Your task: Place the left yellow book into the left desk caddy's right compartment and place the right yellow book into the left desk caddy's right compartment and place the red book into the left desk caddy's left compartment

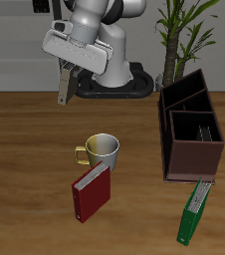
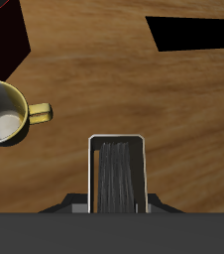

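My gripper (image 1: 64, 72) hangs high over the back of the table, shut on a small thin yellow book (image 1: 63, 90) with a grey cover and tan edges. The book hangs down from the fingers. In the wrist view this book (image 2: 117, 164) stands upright in the gripper (image 2: 117, 203). I cannot tell whether it is the left or the right one; the other yellow book is in the caddy's front compartment. The red book (image 1: 92, 191) stands upright near the table's front edge, its corner (image 2: 5, 40) also in the wrist view. The left desk caddy (image 1: 192, 149) stands far off to the side, its compartments open upward.
A yellow-handled metal mug (image 1: 102, 149) (image 2: 5, 111) stands just behind the red book. A long green book (image 1: 194, 211) lies in front of the caddy. A potted plant (image 1: 179, 40) rises behind the caddy. The robot's dark base plate (image 1: 114, 88) sits at the back.
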